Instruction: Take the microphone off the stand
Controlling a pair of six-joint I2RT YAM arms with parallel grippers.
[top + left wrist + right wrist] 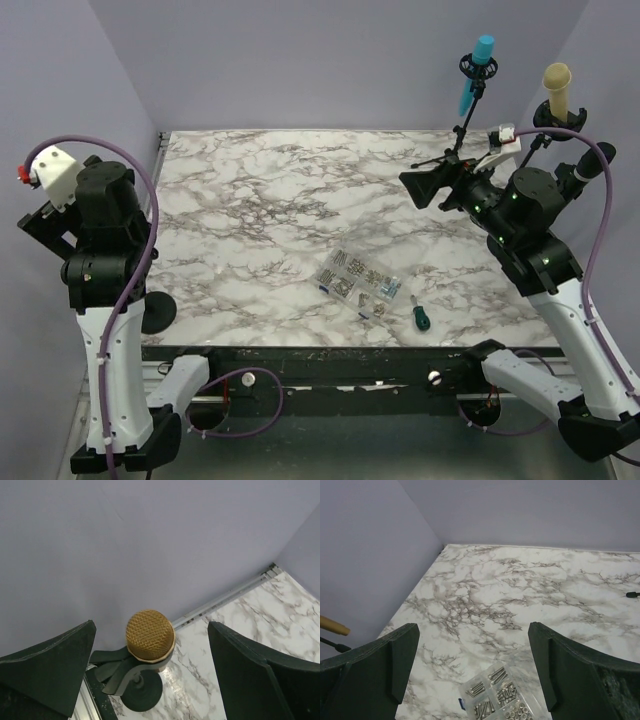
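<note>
From above, a blue microphone sits in its stand at the far right of the desk, near the right gripper. Left wrist: the left gripper is wide open, holding nothing, with a gold microphone below it. Right wrist: the right gripper is wide open and empty too

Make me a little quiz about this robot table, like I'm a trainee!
1. True or false: the right gripper holds a mic.
2. The screwdriver handle is: A red, B green, C yellow?
3. How many mics stand far right in the top view?
Key: 1 false, it is open and empty. 2 B. 3 two, a blue mic and a cream mic.
</note>
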